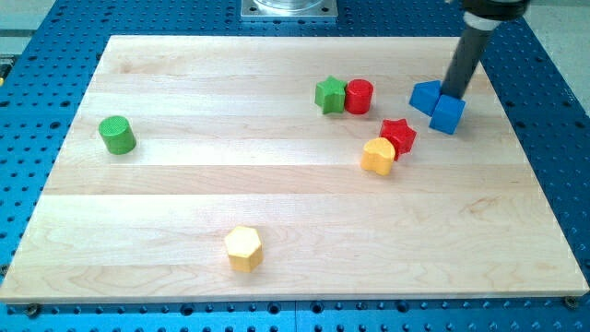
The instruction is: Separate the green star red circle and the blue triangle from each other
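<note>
Blocks on the wooden board (277,194) number eight: two green, two red, two blue, two yellow. Green star (329,95) and red circle (359,96) sit side by side and touching, toward the board's top edge, right of centre; the star lies on the view's left of the pair, so the pair's long axis runs left to right. The star is a squat, multi-pointed green piece; which way its points face cannot be made out. The circle is a short upright red cylinder. Blue triangle (425,97) lies nearer the top right corner, apart from that pair, touching a blue cube (447,114) at its lower right. The dark rod descends from the view's top, and its tip (454,93) rests between the two blue blocks, touching or nearly touching both; it has no jaws and grips nothing. Red star (398,136) and a yellow block (378,156) touch each other below. Green cylinder (117,136) stands near the left edge; a yellow hexagon (243,248) lies near the bottom edge.
</note>
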Robot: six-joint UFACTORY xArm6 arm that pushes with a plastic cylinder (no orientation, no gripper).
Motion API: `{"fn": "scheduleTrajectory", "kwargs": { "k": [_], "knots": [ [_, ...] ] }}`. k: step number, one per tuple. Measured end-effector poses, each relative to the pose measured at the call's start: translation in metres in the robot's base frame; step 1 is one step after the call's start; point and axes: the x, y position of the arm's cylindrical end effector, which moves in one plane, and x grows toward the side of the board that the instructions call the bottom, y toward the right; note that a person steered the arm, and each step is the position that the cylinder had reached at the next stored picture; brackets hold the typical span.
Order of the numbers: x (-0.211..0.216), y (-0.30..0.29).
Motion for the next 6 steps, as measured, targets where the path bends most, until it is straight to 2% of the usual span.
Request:
{"fn": "scheduleTrajectory", "kwargs": {
  "k": [1,2,3,4,5,6],
  "knots": [
    [0.005,0.02],
    [-0.005,-0.066],
    [-0.026,-0.004],
    [-0.049,-0.023],
    [-0.039,-0.126],
    [-0.026,-0.193]
  ]
}}
